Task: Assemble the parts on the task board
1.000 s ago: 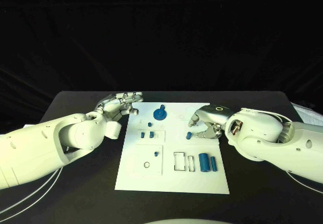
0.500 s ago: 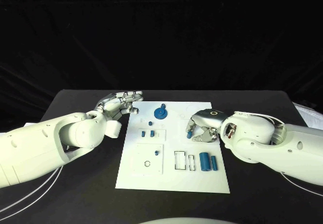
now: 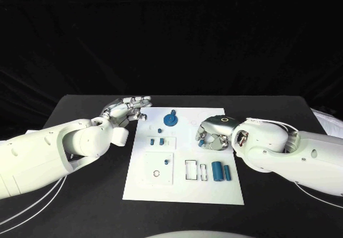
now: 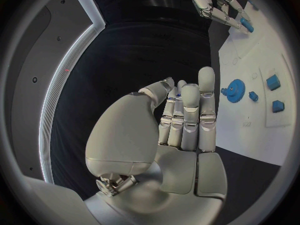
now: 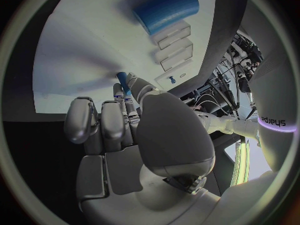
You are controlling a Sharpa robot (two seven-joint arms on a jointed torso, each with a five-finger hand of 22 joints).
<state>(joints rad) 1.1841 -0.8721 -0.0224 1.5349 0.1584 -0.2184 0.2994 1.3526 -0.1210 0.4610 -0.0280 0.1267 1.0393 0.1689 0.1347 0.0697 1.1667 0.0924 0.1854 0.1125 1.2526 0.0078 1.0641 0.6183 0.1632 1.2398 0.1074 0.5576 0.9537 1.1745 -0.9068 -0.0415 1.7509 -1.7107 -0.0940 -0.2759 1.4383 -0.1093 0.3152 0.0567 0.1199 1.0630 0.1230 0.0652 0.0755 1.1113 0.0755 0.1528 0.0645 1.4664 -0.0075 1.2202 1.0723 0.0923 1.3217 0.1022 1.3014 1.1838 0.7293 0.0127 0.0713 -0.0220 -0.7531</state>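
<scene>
Pinching a small blue part [image 3: 201, 144] over the white board [image 3: 184, 191] — right hand [image 3: 213, 135] closed on it.
Lower it straight, upright, into its slot; left hand [image 3: 129, 110] hovers open beside the board.

A black table [image 3: 85, 203] is lying under everything — its matte top is stretching out to both sides and toward the near edge. Behind its far edge a dark curtain [image 3: 171, 49] is hanging in soft vertical folds, filling the whole background. At the near left, thin white cables [image 3: 32, 210] are trailing across the tabletop — curving toward the corner and running off the edge.
</scene>
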